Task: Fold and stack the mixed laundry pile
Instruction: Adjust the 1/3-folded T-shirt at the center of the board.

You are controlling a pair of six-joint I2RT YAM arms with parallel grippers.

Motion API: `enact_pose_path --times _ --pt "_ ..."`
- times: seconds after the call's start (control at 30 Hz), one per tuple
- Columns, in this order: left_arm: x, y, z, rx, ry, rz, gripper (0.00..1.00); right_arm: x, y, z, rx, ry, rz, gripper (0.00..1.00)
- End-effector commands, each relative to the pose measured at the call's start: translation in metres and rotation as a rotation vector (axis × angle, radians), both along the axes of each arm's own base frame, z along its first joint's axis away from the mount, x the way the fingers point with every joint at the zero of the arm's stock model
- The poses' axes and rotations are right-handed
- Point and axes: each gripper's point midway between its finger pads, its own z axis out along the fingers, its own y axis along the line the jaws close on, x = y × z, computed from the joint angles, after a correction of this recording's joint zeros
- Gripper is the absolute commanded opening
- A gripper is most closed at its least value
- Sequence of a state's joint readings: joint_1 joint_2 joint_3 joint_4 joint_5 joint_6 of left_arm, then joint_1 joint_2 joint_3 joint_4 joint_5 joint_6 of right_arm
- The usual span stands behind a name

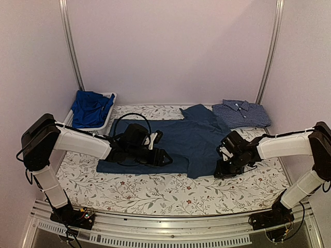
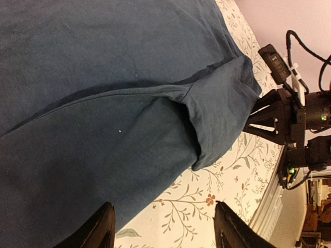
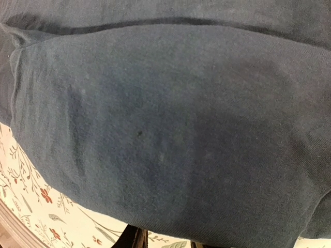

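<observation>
dark navy t-shirt lies long axis left-right; left hand, released, at its near edge; right hand at its right end, grip unclear.

Navy T-shirt spread flat; checked shirt folded behind.

Pale lilac walls enclose the counter, which wears a white cloth printed with leafy vines. Two slanted metal poles flank the back wall.

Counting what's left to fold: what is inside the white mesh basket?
A crumpled bright royal-blue garment lies in the white mesh basket; anything beneath it is covered.
</observation>
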State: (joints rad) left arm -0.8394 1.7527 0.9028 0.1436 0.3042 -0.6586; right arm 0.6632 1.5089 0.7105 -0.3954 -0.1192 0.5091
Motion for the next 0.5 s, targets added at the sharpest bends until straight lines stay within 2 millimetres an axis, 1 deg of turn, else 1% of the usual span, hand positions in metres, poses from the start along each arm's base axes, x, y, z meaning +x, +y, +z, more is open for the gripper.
enact_pose_path --times 0.0,0.13,0.3,0.47 --pt "0.002 0.005 0.000 0.009 -0.004 0.004 0.65 0.001 -0.006 -0.009 -0.070 0.001 0.019 0.28" --pt "0.001 0.006 -0.003 0.013 0.000 0.006 0.65 0.006 -0.006 -0.007 -0.089 -0.016 0.020 0.28" --pt "0.002 0.007 -0.005 0.016 0.005 0.007 0.65 0.012 -0.014 -0.010 -0.180 -0.038 0.010 0.27" --pt "0.002 0.007 -0.007 0.020 0.008 0.009 0.65 0.015 -0.017 -0.014 -0.247 -0.040 -0.002 0.20"
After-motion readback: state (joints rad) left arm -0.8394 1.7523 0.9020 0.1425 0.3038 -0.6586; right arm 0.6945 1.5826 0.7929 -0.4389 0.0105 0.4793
